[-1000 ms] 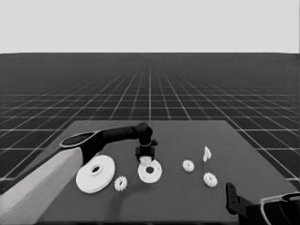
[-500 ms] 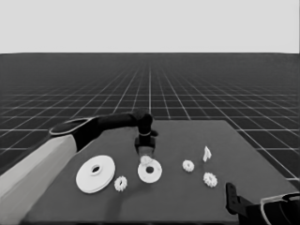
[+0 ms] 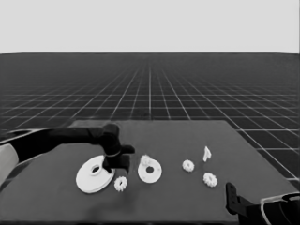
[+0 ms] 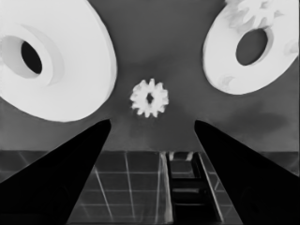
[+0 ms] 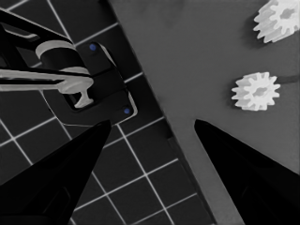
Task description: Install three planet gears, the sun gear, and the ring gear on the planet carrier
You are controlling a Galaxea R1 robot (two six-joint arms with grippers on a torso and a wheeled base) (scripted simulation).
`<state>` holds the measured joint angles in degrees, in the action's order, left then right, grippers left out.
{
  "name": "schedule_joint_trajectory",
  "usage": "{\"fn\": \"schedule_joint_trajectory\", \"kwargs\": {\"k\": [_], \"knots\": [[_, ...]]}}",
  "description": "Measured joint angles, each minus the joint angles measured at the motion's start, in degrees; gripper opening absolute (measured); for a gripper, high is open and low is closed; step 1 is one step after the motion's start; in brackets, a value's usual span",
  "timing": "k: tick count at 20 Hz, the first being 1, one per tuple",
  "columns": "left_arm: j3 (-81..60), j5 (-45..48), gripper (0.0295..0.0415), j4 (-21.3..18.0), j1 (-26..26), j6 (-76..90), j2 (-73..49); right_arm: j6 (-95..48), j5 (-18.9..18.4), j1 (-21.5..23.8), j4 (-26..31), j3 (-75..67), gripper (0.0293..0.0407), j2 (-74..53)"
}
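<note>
The smaller round part [image 3: 150,171] lies near the middle of the table [image 3: 187,197] with one small gear [image 3: 146,160] resting on its rim at about 11 o'clock; the left wrist view shows the same part [image 4: 251,49] with that gear [image 4: 251,13] sitting at its edge. At 9 o'clock from it lies the larger round part [image 3: 93,177], well apart, and between the two, toward the near edge, a loose gear [image 3: 121,183] lies flat on the table. The left gripper [image 3: 116,161] hangs over the gap between the two round parts, at the larger one's 2 o'clock rim; its fingers [image 4: 61,164] stand wide apart with nothing between them, the loose gear [image 4: 149,97] showing just beyond their tips. At 3 o'clock from the smaller round part lie a gear [image 3: 188,165], a thin white piece [image 3: 206,153] standing upright, and another gear [image 3: 210,179]. The right gripper [image 3: 232,197] waits at the table's near right corner, fingers [image 5: 243,173] spread, holding nothing
</note>
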<state>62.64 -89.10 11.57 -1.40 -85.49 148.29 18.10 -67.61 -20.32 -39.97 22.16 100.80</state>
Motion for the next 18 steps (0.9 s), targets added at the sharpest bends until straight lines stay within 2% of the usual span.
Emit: {"fn": "schedule_joint_trajectory", "kwargs": {"k": [4,5,6,8,14,16,18], "knots": [[-1.1,0.0,0.0385,0.1,-0.1,-0.1,-0.9,0.0,0.0,0.0,0.0,0.0,0.0385,0.0],[1.0,0.7,0.0385,5.8,-5.4,1.4,-0.4,0.0,0.0,0.0,0.0,0.0,0.0385,0.0],[2.9,1.5,0.0385,9.0,-9.0,2.7,0.0,0.0,0.0,0.0,0.0,0.0,0.0385,0.0],[5.3,2.6,0.0385,11.7,-12.0,4.1,0.6,0.0,0.0,0.0,0.0,0.0,0.0385,0.0],[6.6,3.3,0.0385,13.0,-13.3,4.8,1.0,0.0,0.0,0.0,0.0,0.0,0.0385,0.0],[6.6,3.3,0.0314,13.1,-13.3,4.9,1.0,0.0,0.0,0.0,0.0,0.0,0.0385,0.0],[6.6,3.3,0.0312,13.1,-13.3,4.9,1.0,0.0,0.0,0.0,0.0,0.0,0.0385,0.0]]}}
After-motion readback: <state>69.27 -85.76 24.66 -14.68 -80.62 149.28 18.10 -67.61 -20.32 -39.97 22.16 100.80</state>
